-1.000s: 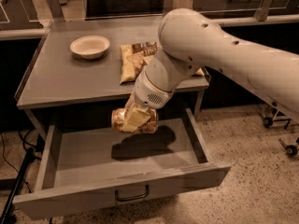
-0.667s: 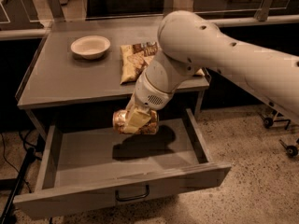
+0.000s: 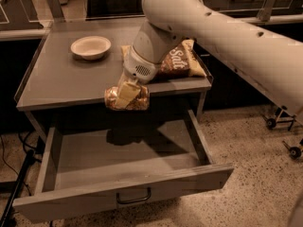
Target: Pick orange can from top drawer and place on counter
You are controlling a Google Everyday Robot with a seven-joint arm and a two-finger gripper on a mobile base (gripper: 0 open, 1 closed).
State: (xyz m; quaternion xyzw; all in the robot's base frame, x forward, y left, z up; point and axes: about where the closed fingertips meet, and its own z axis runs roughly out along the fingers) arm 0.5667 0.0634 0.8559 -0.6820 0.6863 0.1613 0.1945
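Observation:
My gripper [image 3: 126,95] is shut on the orange can [image 3: 138,99], a shiny orange-gold and brown can held sideways. It hangs in the air just in front of the counter's front edge [image 3: 66,100], above the back of the open top drawer [image 3: 118,162]. One pale finger [image 3: 124,94] crosses the can's middle. The drawer is pulled out, its floor bare, with a dark wire handle [image 3: 134,197] on its flat front panel. The can's shadow lies on the drawer floor below it.
A white bowl [image 3: 90,47] sits on the counter at back left. A yellow-brown snack bag [image 3: 177,60] lies on the counter's right part, half hidden by my arm [image 3: 213,37]. Dark cabinets stand behind. Speckled floor and cart wheels [image 3: 271,122] lie to the right.
The gripper has lifted the can higher, from just above the drawer up to the level of the counter's front edge.

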